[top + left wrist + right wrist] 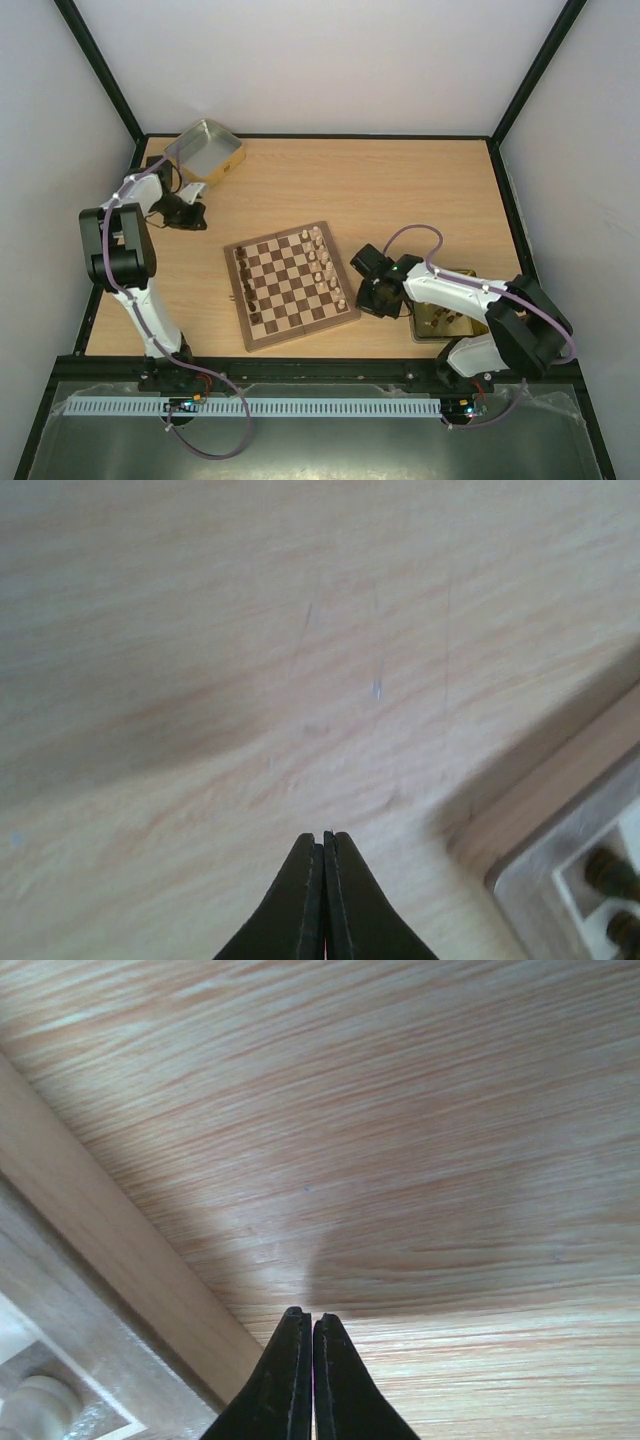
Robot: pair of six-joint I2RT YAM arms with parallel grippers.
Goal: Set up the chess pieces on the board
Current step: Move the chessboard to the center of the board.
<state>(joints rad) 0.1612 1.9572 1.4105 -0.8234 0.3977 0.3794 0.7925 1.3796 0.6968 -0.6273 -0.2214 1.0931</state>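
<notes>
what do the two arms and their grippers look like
The left arm and the right arm both have white link shells and bulky black joint housings. A thin purple cable loops along each arm down to its base. The left gripper and the right gripper are matte black, with slim fingers that taper to a point.

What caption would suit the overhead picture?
Two arms, left gripper and right gripper shut, flank the board holding chess pieces.

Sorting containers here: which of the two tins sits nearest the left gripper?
The silver tin in the far-left corner, just beyond the left gripper; the gold tin lies beneath the right arm.
</notes>
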